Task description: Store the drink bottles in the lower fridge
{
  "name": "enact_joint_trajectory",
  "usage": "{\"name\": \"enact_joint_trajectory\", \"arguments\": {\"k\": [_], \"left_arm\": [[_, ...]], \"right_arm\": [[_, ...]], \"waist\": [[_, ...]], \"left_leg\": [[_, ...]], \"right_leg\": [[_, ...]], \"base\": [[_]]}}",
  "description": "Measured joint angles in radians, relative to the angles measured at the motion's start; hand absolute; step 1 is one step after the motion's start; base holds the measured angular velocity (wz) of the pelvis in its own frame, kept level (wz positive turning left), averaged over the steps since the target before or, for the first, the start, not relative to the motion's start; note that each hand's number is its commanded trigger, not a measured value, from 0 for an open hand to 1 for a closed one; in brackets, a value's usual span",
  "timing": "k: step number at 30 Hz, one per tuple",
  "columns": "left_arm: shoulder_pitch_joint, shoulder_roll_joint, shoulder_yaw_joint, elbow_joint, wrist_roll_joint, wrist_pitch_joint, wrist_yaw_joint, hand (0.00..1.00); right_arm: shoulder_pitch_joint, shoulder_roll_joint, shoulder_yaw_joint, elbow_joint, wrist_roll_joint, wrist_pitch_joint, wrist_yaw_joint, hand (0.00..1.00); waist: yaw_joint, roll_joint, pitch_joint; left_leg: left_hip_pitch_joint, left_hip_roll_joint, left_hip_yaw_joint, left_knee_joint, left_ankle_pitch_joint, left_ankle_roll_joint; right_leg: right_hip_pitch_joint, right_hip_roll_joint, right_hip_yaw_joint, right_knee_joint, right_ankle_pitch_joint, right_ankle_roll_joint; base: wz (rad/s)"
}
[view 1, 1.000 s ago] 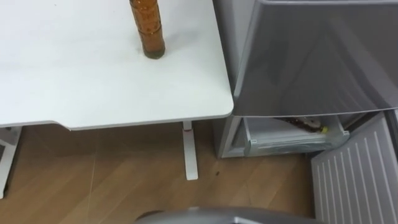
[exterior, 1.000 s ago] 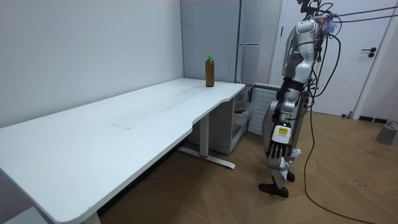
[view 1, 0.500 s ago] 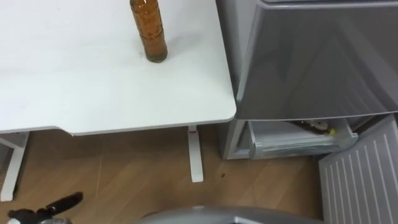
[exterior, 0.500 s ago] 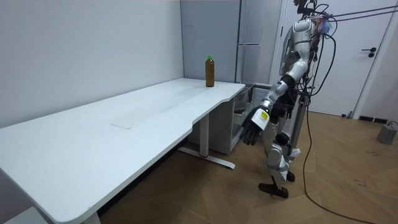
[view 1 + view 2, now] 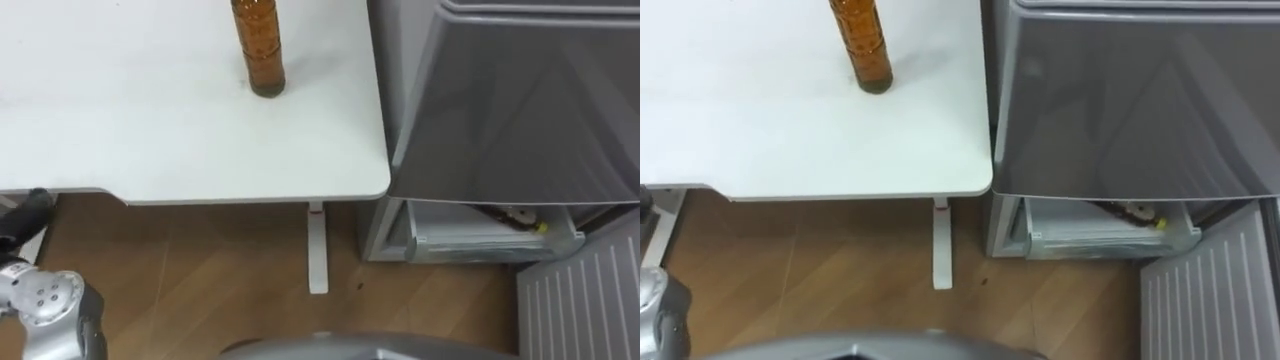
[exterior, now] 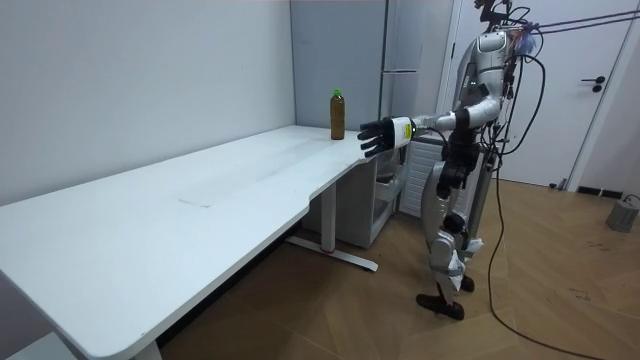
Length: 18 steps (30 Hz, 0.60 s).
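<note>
An amber drink bottle (image 5: 262, 50) (image 6: 338, 115) with a green cap stands upright near the table's far corner, beside the fridge. I stand at the table's end, in front of the fridge. My left arm is stretched out level over the table's edge, and my left hand (image 6: 375, 136) (image 5: 26, 214) is open, fingers spread, a short way from the bottle and not touching it. The lower fridge door (image 5: 585, 300) is swung open. A pale drawer (image 5: 490, 238) shows inside, with some items in it.
The white table (image 5: 150, 130) reaches up to the grey fridge's shut upper door (image 5: 520, 100). A table leg (image 5: 317, 250) stands on the wooden floor below. In the room view a white door (image 6: 600, 90) and a small pot (image 6: 624, 212) are at the right.
My left arm has swung up from beside my thigh to level, reaching toward the bottle. The eye view has shifted a little; the bottle has not moved.
</note>
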Motion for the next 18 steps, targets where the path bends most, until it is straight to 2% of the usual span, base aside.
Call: {"name": "enact_joint_trajectory", "arguments": {"k": [2,6,9,11,15,18], "left_arm": [[0.0,0.001,-0.031,-0.057,-0.001,-0.001,-0.032,0.0],[-0.001,0.004,-0.082,-0.082,-0.003,-0.016,-0.108,0.0],[-0.001,0.007,-0.122,-0.103,-0.023,-0.016,-0.196,0.0],[-0.001,0.009,-0.161,-0.146,-0.061,-0.017,-0.275,0.0],[-0.011,0.012,-0.185,-0.152,-0.117,-0.017,-0.375,0.0],[-0.021,0.012,-0.193,-0.152,-0.14,-0.017,-0.446,0.0]], "right_arm": [[-0.007,0.0,0.0,0.006,0.0,0.0,0.012,0.0],[-0.016,0.0,0.001,0.025,0.0,-0.003,0.012,0.0],[-0.029,0.0,0.001,0.041,-0.024,-0.006,0.021,0.0],[-0.038,0.001,0.002,0.042,-0.035,-0.009,0.036,0.0],[-0.053,0.0,0.001,0.047,-0.04,-0.012,0.044,0.0],[-0.066,0.001,0.001,0.049,-0.043,-0.023,0.044,0.0]], "waist": [[-0.003,0.003,0.0006],[-0.014,0.0,0.001],[-0.028,-0.007,0.0013],[-0.03,-0.012,0.0043],[-0.045,-0.017,0.005],[-0.058,-0.017,0.0098]], "left_leg": [[-0.007,-0.001,-0.001,0.002,0.002,0.001],[-0.008,-0.002,-0.005,0.004,0.004,0.002],[-0.013,-0.002,-0.001,0.004,0.004,0.002],[-0.018,-0.002,0.001,0.003,0.004,0.002],[-0.016,-0.001,0.008,0.004,0.004,0.002],[-0.016,0.0,0.023,0.005,0.004,0.002]], "right_leg": [[-0.005,0.0,-0.001,0.0,0.0,0.0],[-0.004,-0.001,-0.005,0.0,0.0,0.0],[-0.006,-0.002,-0.008,0.0,0.0,0.0],[-0.009,-0.002,-0.007,0.0,0.0,0.0],[-0.019,-0.001,0.006,0.0,0.0,0.0],[-0.022,-0.001,0.019,0.0,0.0,0.0]], "base": [[0.0],[0.03],[0.03],[0.0],[-0.07],[-0.12]]}}
